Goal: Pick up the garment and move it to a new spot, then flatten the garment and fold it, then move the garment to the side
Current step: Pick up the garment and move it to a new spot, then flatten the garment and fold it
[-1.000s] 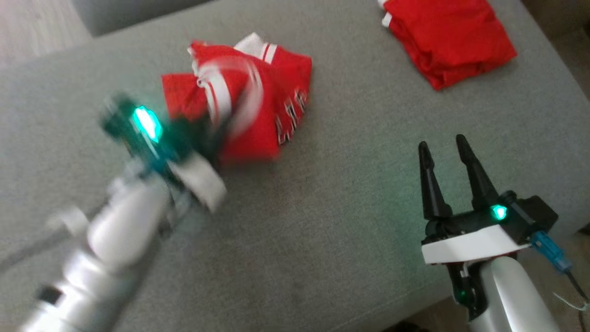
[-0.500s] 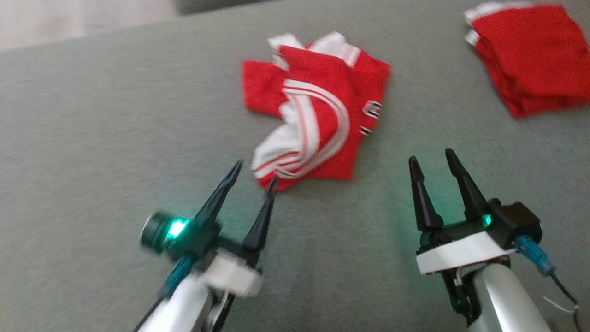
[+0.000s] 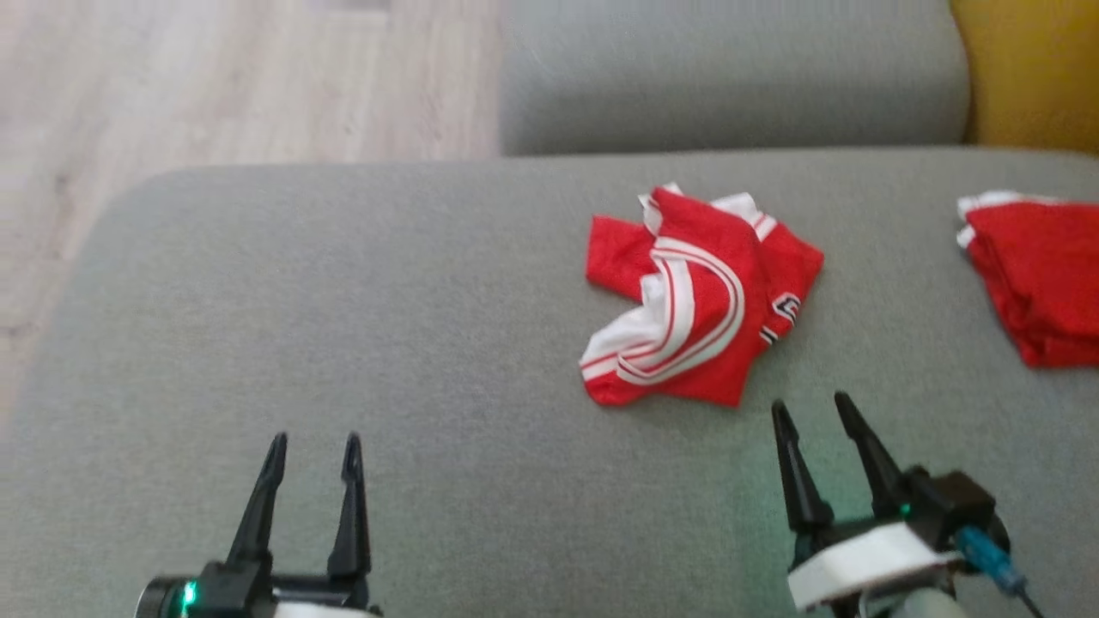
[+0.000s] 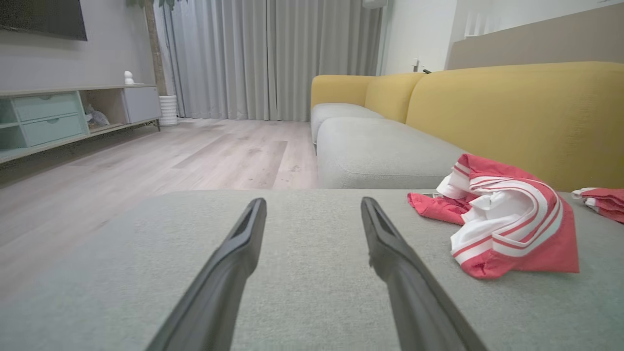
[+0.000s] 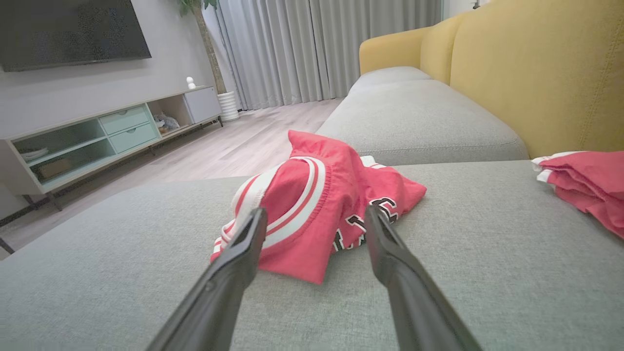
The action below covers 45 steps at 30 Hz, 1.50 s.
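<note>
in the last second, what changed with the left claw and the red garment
The left claw opened, let go of the red garment and drew back toward the robot, clear of it. The garment lies crumpled on the grey cushion. The right claw stayed open and empty, and the folded red pile stayed put. The head camera shifted too.

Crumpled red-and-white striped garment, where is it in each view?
Head view: crumpled red-and-white striped garment right of centre on grey sofa cushion.
Left wrist view: garment at the right.
Right wrist view: garment at centre.
Shared landmark: folded red cloth pile at each right edge.
</note>
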Motion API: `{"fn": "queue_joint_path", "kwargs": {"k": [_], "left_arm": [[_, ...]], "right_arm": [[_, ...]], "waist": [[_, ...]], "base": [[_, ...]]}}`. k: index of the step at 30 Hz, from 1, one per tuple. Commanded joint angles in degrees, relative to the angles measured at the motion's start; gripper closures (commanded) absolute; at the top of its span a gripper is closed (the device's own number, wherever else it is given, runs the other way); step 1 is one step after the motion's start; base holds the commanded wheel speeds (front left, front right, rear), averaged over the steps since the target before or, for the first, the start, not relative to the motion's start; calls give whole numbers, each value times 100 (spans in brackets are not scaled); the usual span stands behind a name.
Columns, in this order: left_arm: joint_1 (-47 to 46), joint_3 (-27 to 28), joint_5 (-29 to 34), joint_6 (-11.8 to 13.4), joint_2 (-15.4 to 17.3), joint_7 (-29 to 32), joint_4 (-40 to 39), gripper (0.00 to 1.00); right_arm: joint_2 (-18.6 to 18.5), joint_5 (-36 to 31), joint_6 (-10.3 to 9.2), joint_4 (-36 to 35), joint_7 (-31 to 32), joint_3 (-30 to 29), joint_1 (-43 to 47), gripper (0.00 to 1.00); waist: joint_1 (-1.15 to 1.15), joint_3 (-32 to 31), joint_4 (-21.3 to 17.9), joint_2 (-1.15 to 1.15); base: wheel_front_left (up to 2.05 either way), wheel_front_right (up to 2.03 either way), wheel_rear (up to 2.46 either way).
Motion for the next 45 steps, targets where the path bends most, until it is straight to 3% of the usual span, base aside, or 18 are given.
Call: {"fn": "queue_joint_path", "kwargs": {"k": [1, 9, 19, 45], "left_arm": [[-132, 286, 91, -29, -39, -54, -159, 0], [98, 512, 558, -268, -99, -54, 40, 0], [91, 568, 793, -373, -185, -54, 112, 0], [-38, 655, 824, -419, -317, -54, 212, 0]], "right_arm": [[-9, 64, 39, -177, -21, 112, -14, 0], [-9, 103, 39, -153, -21, 104, 192, 0], [-9, 99, 39, -142, -21, 106, 179, 0], [-9, -58, 39, -241, -21, 70, 136, 0]], "waist": [[2, -225, 161, 0], [2, -312, 124, 0], [2, -263, 98, 0], [2, -115, -95, 0]], "base": [[0, 0, 0], [0, 0, 0], [0, 0, 0], [0, 0, 0]]}}
